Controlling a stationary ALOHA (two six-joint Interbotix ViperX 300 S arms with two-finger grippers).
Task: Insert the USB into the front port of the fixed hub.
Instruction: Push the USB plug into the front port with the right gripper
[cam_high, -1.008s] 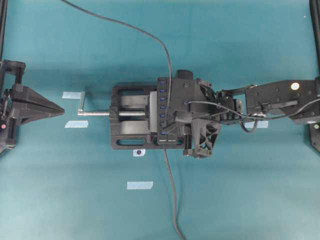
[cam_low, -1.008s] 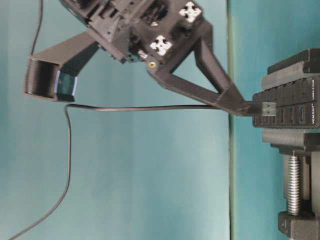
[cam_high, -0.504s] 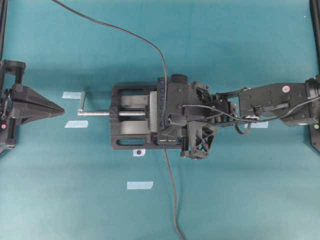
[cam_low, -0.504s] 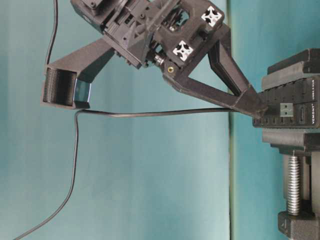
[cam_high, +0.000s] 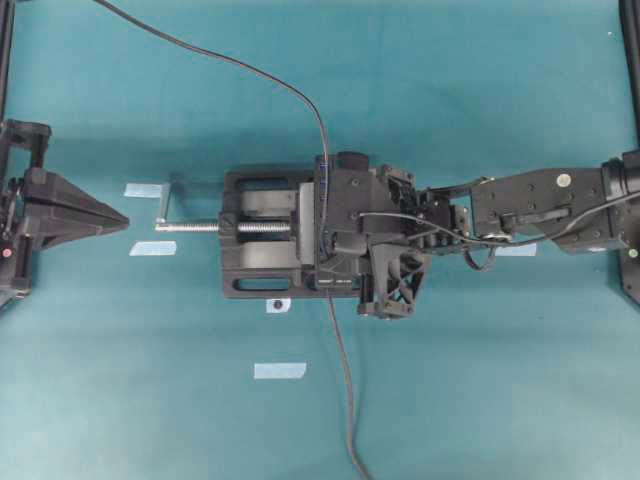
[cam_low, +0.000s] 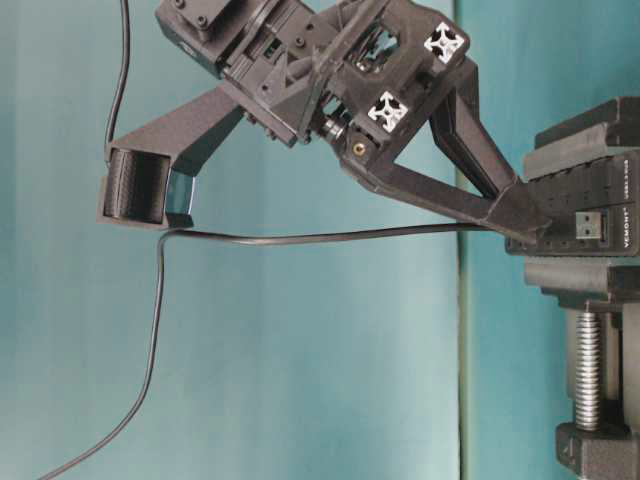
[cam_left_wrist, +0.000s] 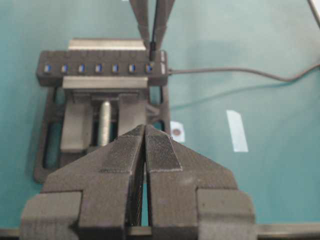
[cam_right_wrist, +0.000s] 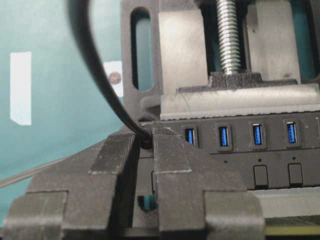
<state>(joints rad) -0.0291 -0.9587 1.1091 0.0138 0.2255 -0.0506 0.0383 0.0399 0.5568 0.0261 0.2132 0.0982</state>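
The fixed hub (cam_left_wrist: 100, 75) is a black bar with seven blue ports, clamped in the vise; a sliver of it shows in the overhead view (cam_high: 321, 205). My right gripper (cam_high: 326, 268) is shut on the USB plug (cam_left_wrist: 152, 54) and holds it upright on the hub's end port nearest its cord. In the table-level view the plug's metal tip (cam_low: 590, 225) sits at the hub (cam_low: 590, 190) beside the white lettering; how deep it sits cannot be told. The thin cable (cam_low: 300, 237) rises from my right fingers (cam_right_wrist: 170, 150), which hide the plug and that port. My left gripper (cam_left_wrist: 145, 131) is shut and empty at the far left (cam_high: 118, 216).
The black vise (cam_high: 262, 262) with its silver screw (cam_high: 200, 227) and crank holds the hub. The hub's own cord (cam_high: 345, 400) runs towards the near edge. The USB cable (cam_high: 250, 68) trails to the far left. Pale tape strips (cam_high: 279, 370) lie on the teal table.
My right gripper has moved left and down over the hub, carrying the plug from beside the ports onto the end port. The USB cable followed. The left arm has not moved.
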